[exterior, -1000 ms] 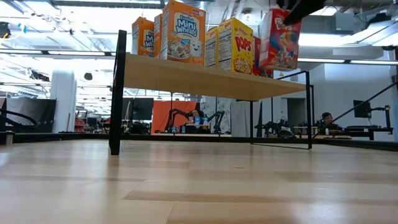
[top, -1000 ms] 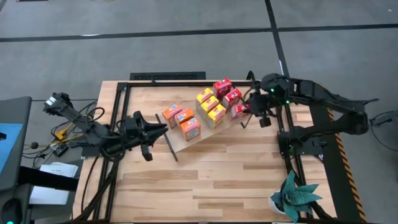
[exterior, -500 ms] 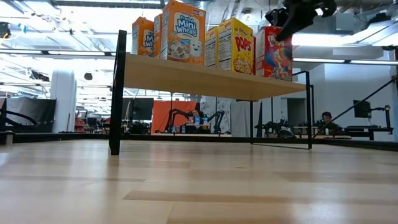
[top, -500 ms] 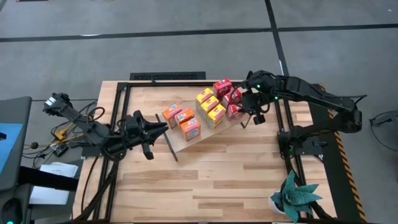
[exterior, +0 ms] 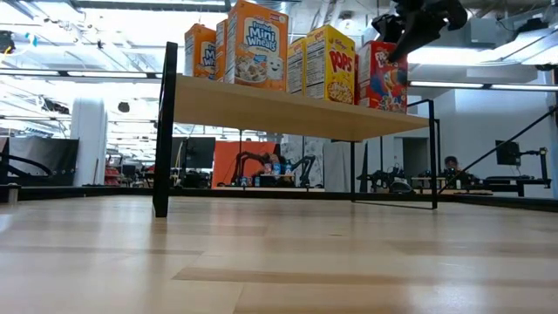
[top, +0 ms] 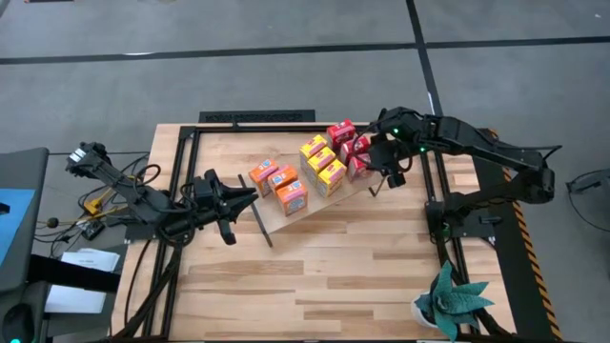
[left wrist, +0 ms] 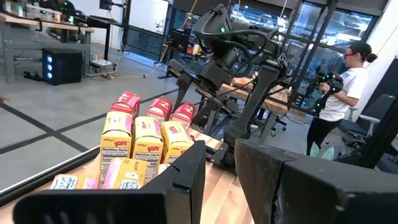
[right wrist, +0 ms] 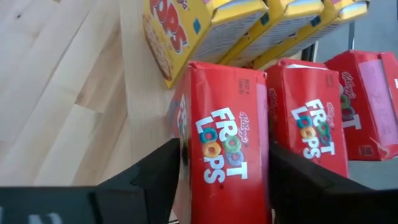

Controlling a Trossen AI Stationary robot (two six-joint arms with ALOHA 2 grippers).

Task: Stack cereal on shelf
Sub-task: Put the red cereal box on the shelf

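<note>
Nine small cereal boxes stand upright in three rows on the light-wood shelf (top: pixel 278 222): orange (top: pixel 278 181), yellow (top: pixel 322 160) and red (top: pixel 347 140). My right gripper (top: pixel 370 164) is over the shelf's right end, open around the nearest red box (right wrist: pixel 227 143) of the red row. In the low view that red box (exterior: pixel 384 78) stands on the board (exterior: pixel 279 112) beside a yellow one. My left gripper (top: pixel 245 197) waits nearly shut, level with the shelf's left end, and touches nothing. My right gripper straddles the red box at its upper end (right wrist: pixel 225 93), with one finger (right wrist: pixel 158 177) and the other (right wrist: pixel 298 180) at opposite faces. The fingers come from above, slanting in from the table's right. The box stands upright with its base on the shelf board.
Black rails (top: pixel 257 117) frame the wooden tabletop. A potted plant (top: pixel 454 299) stands at the near right corner and cables (top: pixel 105 205) lie off the left edge. Bare tabletop (top: pixel 324 276) lies on the near side of the shelf. A person (left wrist: pixel 339 81) stands in the room beyond.
My right gripper has carried the red box toward the table's left and down. The box hung clear above the shelf's right end; now it stands on the board in line with the other red boxes. The left arm has kept still.
</note>
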